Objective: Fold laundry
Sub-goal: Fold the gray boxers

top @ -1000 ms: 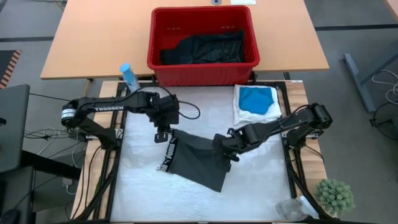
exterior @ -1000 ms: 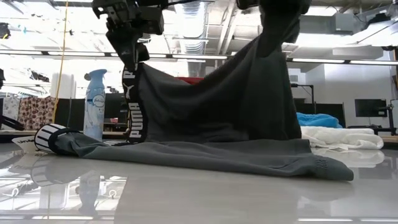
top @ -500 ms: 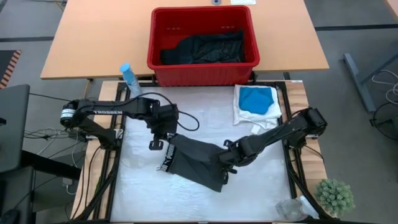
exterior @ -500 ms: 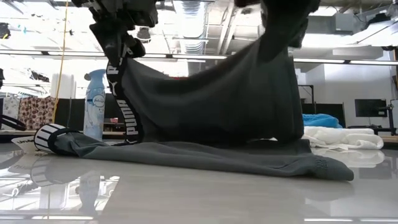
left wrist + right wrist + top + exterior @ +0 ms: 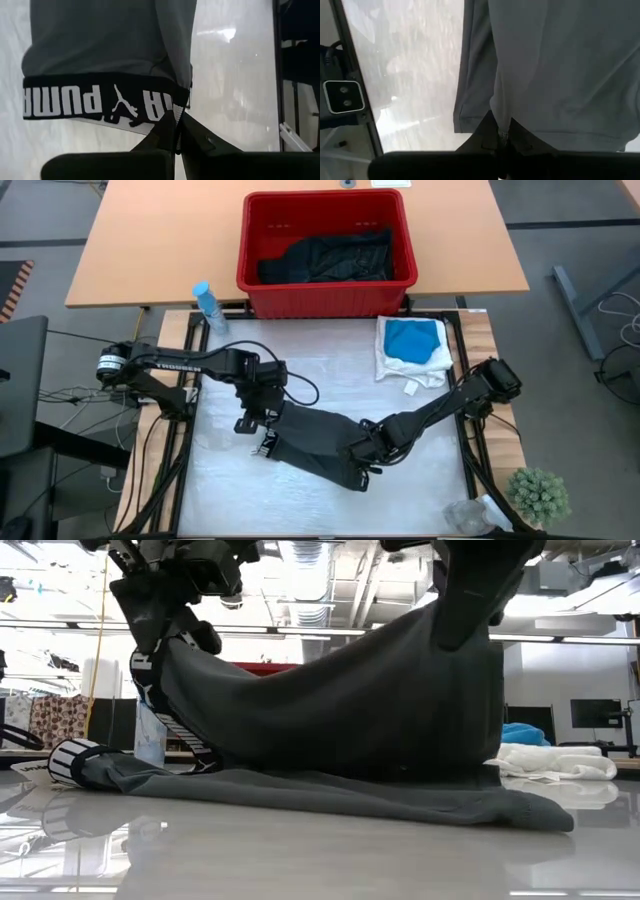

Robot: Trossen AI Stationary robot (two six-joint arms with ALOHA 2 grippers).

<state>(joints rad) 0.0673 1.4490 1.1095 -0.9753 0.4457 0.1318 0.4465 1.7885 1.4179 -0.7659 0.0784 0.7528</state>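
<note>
A red plastic slotted basket (image 5: pixel 250 255) stands at the middle of the wooden table's (image 5: pixel 150 240) near edge, where it meets the white work surface (image 5: pixel 330 375). A blue spray bottle (image 5: pixel 207 304) stands at the far left corner of the white work surface. A small green potted plant (image 5: pixel 538 494) sits just off its near right corner, with clear plastic (image 5: pixel 465 515) beside it.
</note>
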